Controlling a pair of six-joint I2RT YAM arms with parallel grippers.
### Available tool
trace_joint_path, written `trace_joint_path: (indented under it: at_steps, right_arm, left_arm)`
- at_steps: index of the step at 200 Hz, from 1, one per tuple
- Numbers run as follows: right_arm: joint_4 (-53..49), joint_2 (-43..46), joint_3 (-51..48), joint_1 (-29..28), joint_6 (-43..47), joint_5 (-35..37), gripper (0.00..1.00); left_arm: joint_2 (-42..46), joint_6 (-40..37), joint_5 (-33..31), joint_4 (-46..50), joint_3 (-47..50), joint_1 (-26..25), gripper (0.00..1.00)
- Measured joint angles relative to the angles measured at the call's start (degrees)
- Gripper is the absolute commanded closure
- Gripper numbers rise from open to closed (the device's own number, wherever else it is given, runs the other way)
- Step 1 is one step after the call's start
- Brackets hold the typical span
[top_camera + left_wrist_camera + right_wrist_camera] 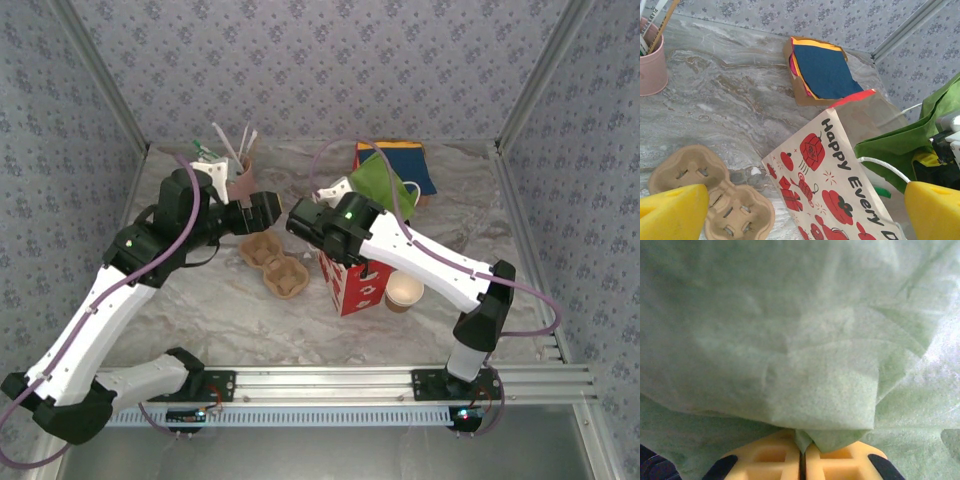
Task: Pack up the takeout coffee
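Observation:
The takeout coffee stands just right of the paper bag. My right gripper (802,454) is shut on a fold of a green tissue sheet (805,350), pinched between its yellow pads. In the top view that green sheet (384,185) hangs at the printed paper bag's open top. My left gripper (802,212) is open and holds nothing, its yellow fingertips (671,212) wide apart. It points at the paper bag (840,185), whose side reads "Happy Every", and the green sheet is at the bag's opening.
A brown cardboard cup carrier (273,263) lies left of the paper bag. The takeout coffee stands to the right of it. A pink cup of sticks (238,165) and a stack of coloured sheets (400,158) sit at the back.

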State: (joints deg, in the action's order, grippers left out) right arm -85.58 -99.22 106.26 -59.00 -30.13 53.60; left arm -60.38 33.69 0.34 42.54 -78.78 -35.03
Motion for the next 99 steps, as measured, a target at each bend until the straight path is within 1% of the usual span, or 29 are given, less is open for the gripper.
trace_joint_path:
  at_steps: [7,12,20,44,61,99]
  right_arm:
    - [0.0,0.0,0.0,0.1,-0.2,0.0,0.88]
    - [0.0,0.0,0.0,0.2,-0.3,0.0,0.84]
    - [0.1,0.0,0.0,0.3,-0.4,-0.2,0.71]
    - [1.0,0.0,0.0,0.1,-0.4,-0.8,0.65]
    - [2.5,0.1,0.0,-0.3,0.4,-1.7,0.55]
    - [5.9,2.2,0.0,-0.6,1.6,-3.1,0.52]
  left_arm:
    - [0.0,0.0,0.0,0.1,0.0,0.0,0.0]
    - [0.0,0.0,0.0,0.1,0.0,0.0,0.0]
    - [0.0,0.0,0.0,0.1,0.0,0.0,0.0]
    - [0.0,0.0,0.0,0.1,0.0,0.0,0.0]
    - [0.0,0.0,0.0,0.1,0.0,0.0,0.0]
    - [0.0,0.0,0.0,0.3,0.0,0.0,0.0]
